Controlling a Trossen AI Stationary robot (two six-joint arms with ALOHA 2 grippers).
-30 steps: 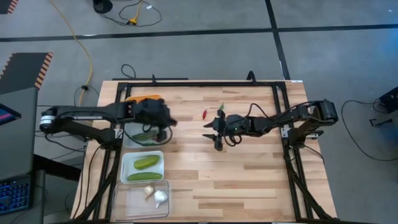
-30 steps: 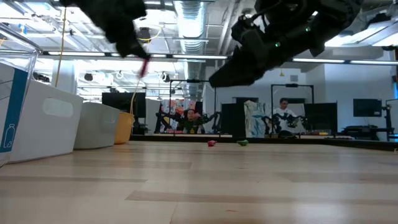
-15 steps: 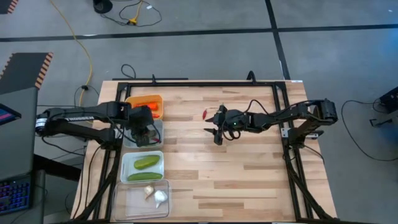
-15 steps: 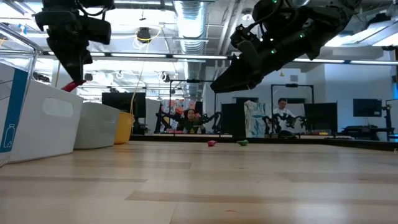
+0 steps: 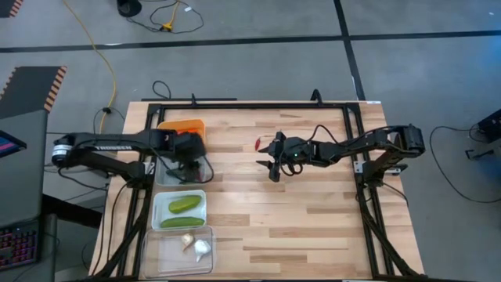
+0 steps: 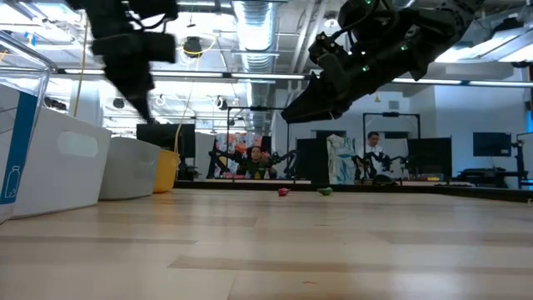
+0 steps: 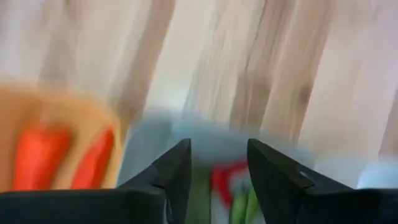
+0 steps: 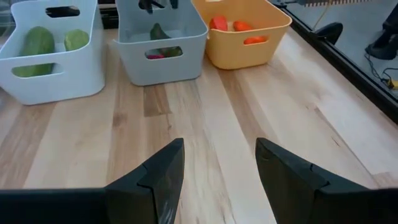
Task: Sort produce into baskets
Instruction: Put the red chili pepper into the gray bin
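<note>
Four bins in a column along the table's (image 5: pixel 313 211) left side: yellow bin (image 5: pixel 182 125) farthest back with carrots (image 8: pixel 235 26), then grey bin (image 8: pixel 163 37) holding red and green chilies (image 8: pixel 157 55), then white bin (image 5: pixel 179 210) with two cucumbers (image 5: pixel 183 204), and clear bin (image 5: pixel 178 251) nearest the front with garlic (image 5: pixel 202 249).

Left pincer (image 5: pixel 186 150) hanging over the grey bin's back end, beside the yellow bin; fingers (image 7: pixel 168 177) spread in the left wrist view, nothing between them, red and green chilies blurred in the bin beyond the gap.

Right pincer (image 5: pixel 274 158) raised over the table's middle back part, pointing toward the bins; fingers (image 8: pixel 155 180) spread apart, empty, bare wood showing between them.

Two loose chilies on the table behind the right pincer: red chili (image 5: pixel 258 144) just beside the pincer, green chili (image 5: pixel 279 135) a little farther back. Both also visible as small dots at the far table edge in the low view, red (image 6: pixel 283 192) and green (image 6: pixel 324 191) near each other.

People in the room beyond the table.
</note>
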